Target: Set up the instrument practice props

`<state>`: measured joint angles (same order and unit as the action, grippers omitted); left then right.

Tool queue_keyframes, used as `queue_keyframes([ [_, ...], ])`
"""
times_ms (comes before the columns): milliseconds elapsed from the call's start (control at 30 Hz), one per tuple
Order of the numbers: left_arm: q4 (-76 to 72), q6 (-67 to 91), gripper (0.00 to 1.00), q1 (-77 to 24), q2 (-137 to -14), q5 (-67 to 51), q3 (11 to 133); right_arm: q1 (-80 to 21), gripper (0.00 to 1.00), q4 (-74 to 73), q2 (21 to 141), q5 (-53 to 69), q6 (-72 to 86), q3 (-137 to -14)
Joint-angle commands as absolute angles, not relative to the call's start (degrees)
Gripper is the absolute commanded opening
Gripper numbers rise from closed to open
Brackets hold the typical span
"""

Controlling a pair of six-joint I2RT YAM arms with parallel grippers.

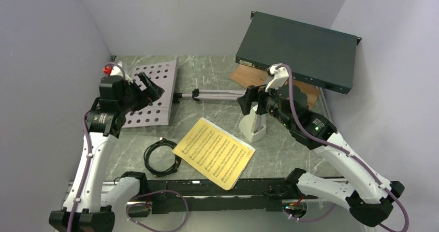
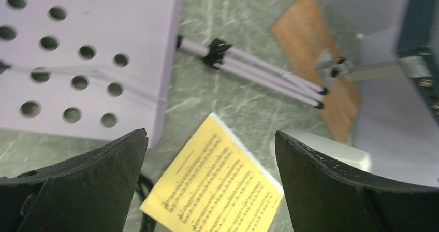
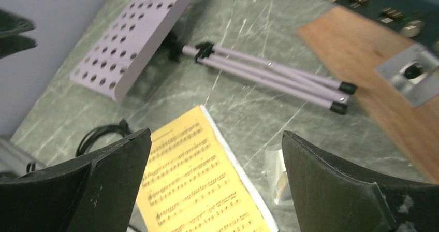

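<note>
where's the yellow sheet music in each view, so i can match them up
top external: sheet music lies just below the picture's centre, turned diagonally.
left wrist: sheet music sits at bottom centre, running off the lower edge.
right wrist: sheet music sits at bottom, slightly left of centre, also cut by the lower edge.
shared landmark: the folded tripod legs, lying just beyond the pages' far corner in every view.

Soft, even light; wrist views blurred, perhaps by motion; shadow under music stand [image 3: 135, 35].
</note>
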<state>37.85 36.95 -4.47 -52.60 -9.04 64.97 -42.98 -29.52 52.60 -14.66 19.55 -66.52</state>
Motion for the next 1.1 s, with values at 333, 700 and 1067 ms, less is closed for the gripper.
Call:
queue_keyframes([
  [333, 39.25, 46.73, 0.99, -2.17, -48.00, 8.37, 49.60, -42.98, 1.00, -22.59, 50.16, 1.72, 16.91, -63.38],
  [700, 26.87, 82.25, 0.98, 3.03, -36.45, 2.99, 31.82, -42.98, 1.00, -22.34, 47.24, 0.18, 16.48, -61.56],
  [1067, 15.38, 94.46, 0.97, 3.00, -30.04, 3.74, 17.71, -42.98, 1.00, -22.75, 47.14, -1.78, 16.72, -61.26],
])
